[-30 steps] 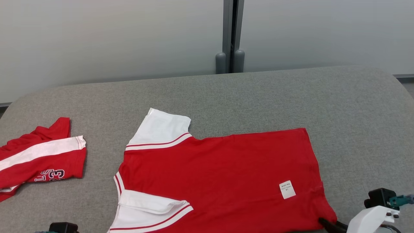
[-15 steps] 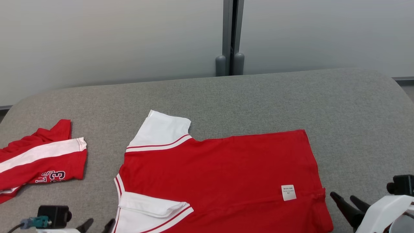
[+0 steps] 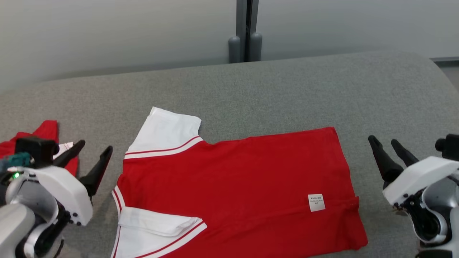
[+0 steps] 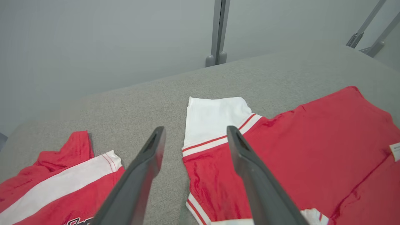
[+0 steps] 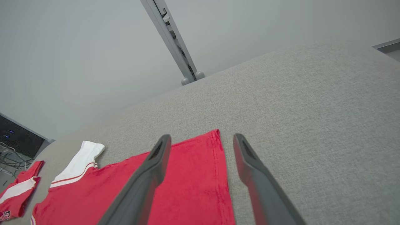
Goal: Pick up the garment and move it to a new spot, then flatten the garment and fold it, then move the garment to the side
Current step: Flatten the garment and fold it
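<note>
Cloth at the far left, a second garment (image 3: 48, 129) in red and white, is lying on the grey bench (image 3: 287, 89), partly hidden behind the left claw (image 3: 95, 146). That claw is hovering above the bench with both fingers spread wide and nothing between them. It is sitting just beside the garment's shoulder edge, apart from the fabric.

The garment (image 3: 236, 186) is lying spread near the middle of the bench, neck end toward the left and hem (image 3: 343, 168) toward the right. The far sleeve (image 3: 166, 132), white with red stripes, is lying flat and pointing away from the robot. The near sleeve (image 3: 157, 224) is lying doubled over on itself. A white label (image 3: 316, 202) is showing on the red body near the hem, beside a puckered seam.

The right claw (image 3: 382, 140) is hovering beyond the hem, over bare bench, likewise wide open and empty.

Handling, as a judgement: the garment is looking light, thin and limp, so it is likely sagging and creasing wherever it is unsupported. It is probably dragging rather than sliding on the coarse bench cover. Flattening is appearing nearly done, though the doubled near sleeve is wanting attention before folding. Suitable hold points are the shoulder corner by the far sleeve for the left claw and the far hem corner for the right claw. Each is best pinched at a stitched edge, where the cloth is thicker and less likely to slip out. Lifting both corners together is the safer course for a straight fold line.
</note>
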